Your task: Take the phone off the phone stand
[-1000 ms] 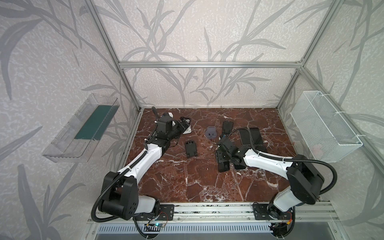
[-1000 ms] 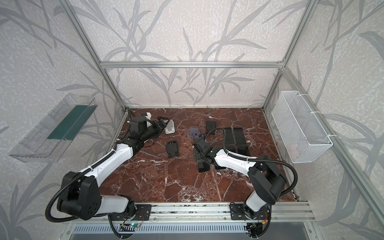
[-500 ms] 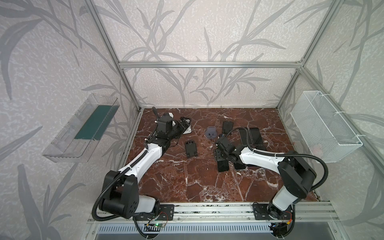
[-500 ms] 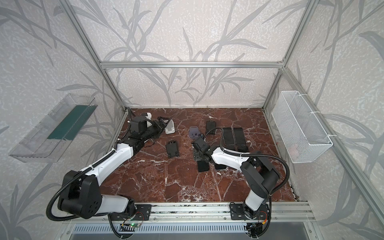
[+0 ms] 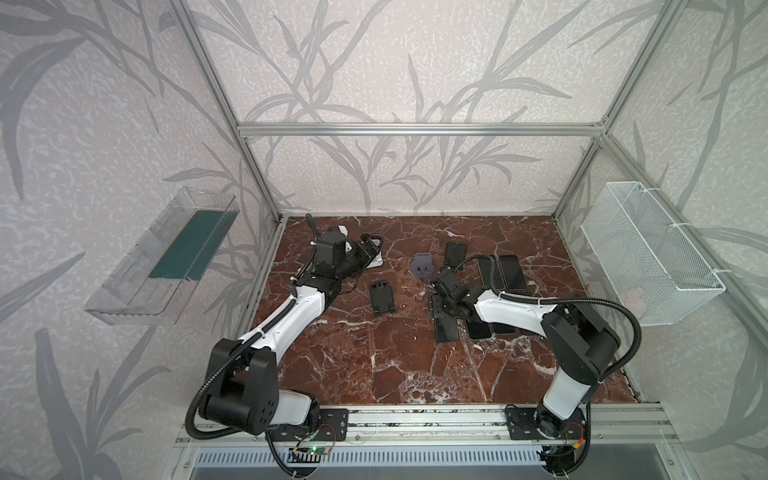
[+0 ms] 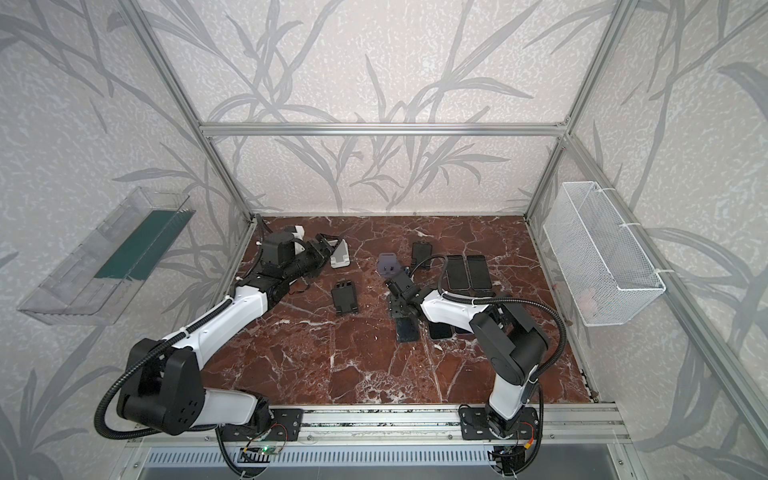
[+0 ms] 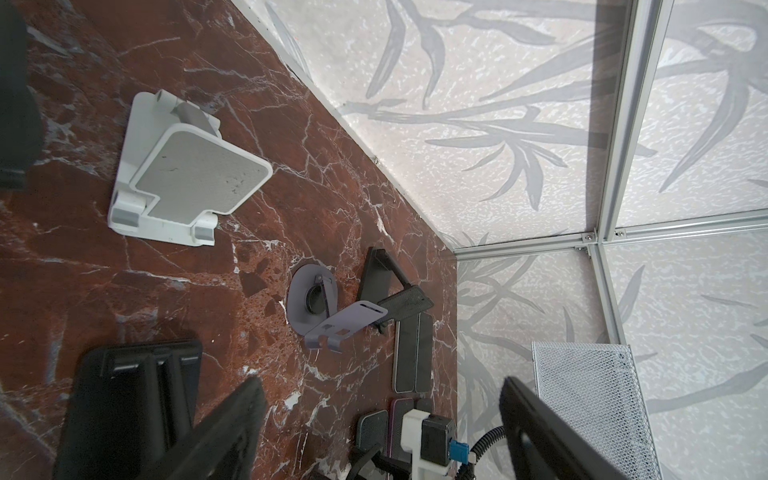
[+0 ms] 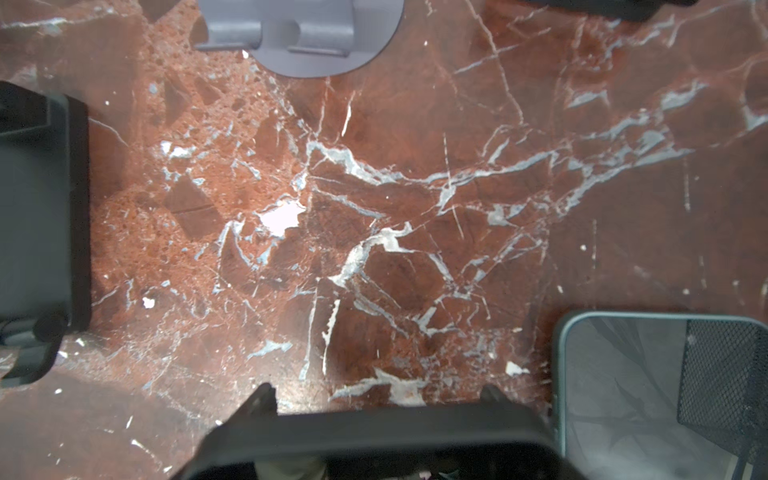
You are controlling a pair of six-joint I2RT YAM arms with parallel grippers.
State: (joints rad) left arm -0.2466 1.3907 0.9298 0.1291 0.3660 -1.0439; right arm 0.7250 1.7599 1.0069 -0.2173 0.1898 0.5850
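One phone (image 8: 374, 442) (seemingly) in right gripper (image 8: 380, 399), left gripper (image 7: 381, 388) spread

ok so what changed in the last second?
The right arm's elbow swung in toward the middle of the table, and the right claw crept slightly toward the lavender stand. It is still shut on the dark phone, which barely shifted. Nothing newly gripped or released. Unchanged: the left claw, open by the white stand, the black stand and the phones lying flat.
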